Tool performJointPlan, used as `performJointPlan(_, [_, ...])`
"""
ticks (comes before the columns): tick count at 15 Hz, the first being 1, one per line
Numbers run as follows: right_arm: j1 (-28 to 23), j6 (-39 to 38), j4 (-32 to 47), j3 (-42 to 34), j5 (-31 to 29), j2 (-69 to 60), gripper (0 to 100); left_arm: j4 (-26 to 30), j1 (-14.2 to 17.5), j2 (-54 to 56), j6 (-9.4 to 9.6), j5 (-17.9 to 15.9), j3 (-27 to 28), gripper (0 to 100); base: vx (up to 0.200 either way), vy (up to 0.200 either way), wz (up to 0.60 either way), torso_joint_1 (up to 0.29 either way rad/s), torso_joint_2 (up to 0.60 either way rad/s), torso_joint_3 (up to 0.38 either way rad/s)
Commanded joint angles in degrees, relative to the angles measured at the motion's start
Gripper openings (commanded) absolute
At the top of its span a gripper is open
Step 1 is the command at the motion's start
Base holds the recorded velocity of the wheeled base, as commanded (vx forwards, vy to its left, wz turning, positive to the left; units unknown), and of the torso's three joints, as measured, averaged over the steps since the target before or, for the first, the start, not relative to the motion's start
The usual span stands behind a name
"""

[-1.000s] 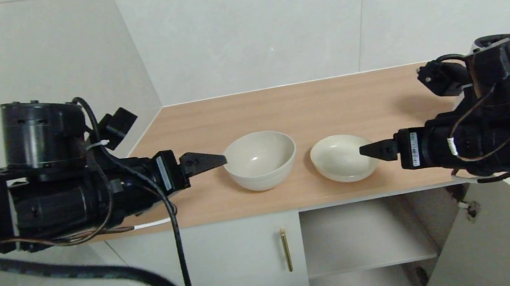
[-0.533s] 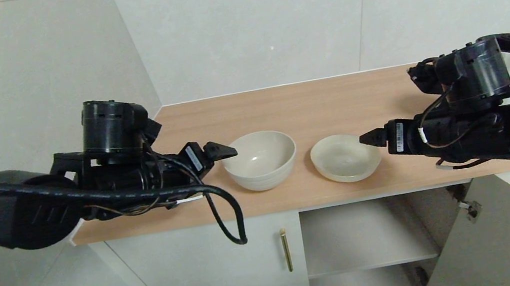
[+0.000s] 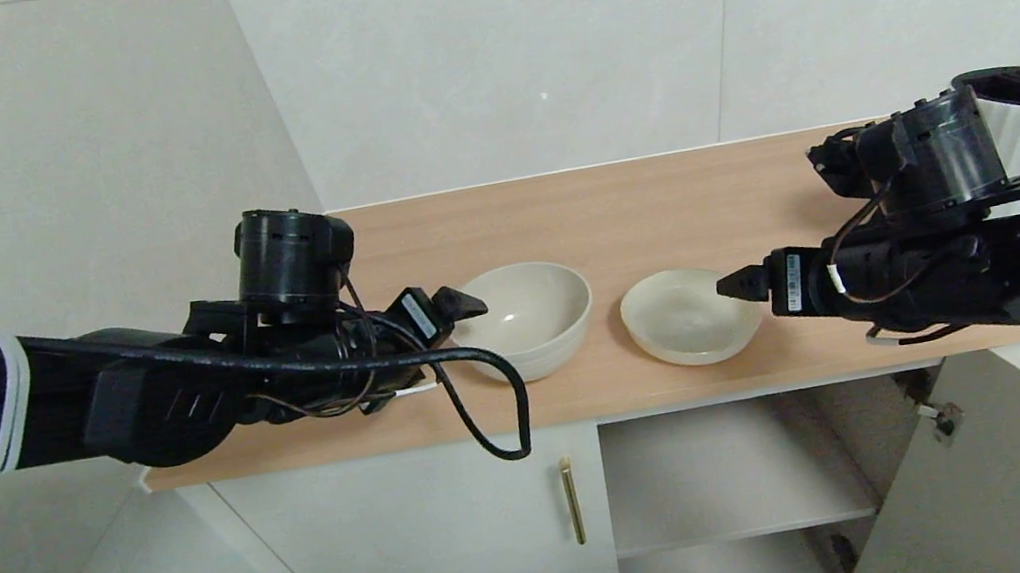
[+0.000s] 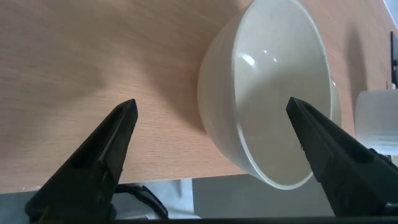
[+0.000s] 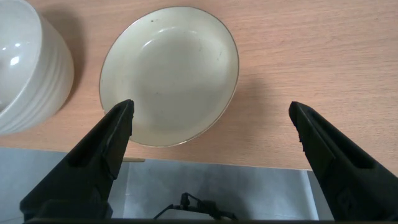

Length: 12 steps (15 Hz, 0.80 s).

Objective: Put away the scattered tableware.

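The deep bowl (image 3: pixel 523 320) is sitting near the front edge of the tabletop (image 3: pixel 658 194), with the shallow dish (image 3: pixel 688 315) lying just beside it on the robot's right, a small gap between them. The left tool (image 4: pixel 211 102) is gaping wide and gripping nothing, one finger hanging over the bowl's inside and the other over bare wood. The right tool (image 5: pixel 210 104) is spreading just as wide above the dish, and it too is holding nothing.

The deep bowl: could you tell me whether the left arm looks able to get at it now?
Probably yes: the left gripper is open right beside the deep bowl, with only bare counter between.
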<state>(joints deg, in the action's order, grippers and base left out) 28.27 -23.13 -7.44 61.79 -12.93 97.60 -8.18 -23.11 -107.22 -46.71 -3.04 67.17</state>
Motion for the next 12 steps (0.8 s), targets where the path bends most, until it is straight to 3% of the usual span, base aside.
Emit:
performJointPlan(1, [0.03, 0.01, -0.03, -0.01, 0.01, -0.13, 100, 0.01, -0.09, -0.36, -0.04, 0.05, 0.07, 100, 0.000, 0.000, 0.00, 0.000, 0.00, 0.000])
performJointPlan(2, [0.03, 0.01, -0.03, -0.01, 0.01, -0.13, 100, 0.01, -0.18, -0.36, -0.04, -0.04, -0.02, 100, 0.000, 0.000, 0.00, 0.000, 0.00, 0.000])
performJointPlan(3, [0.03, 0.01, -0.03, -0.01, 0.01, -0.13, 100, 0.01, -0.35, -0.45, -0.04, -0.04, -0.02, 0, 0.000, 0.000, 0.00, 0.000, 0.00, 0.000])
performJointPlan(12, [0.03, 0.27, -0.03, -0.36, -0.43, 0.14, 100, 0.09, -0.35, 0.17, -0.13, -0.13, -0.02, 0, 0.000, 0.000, 0.00, 0.000, 0.00, 0.000])
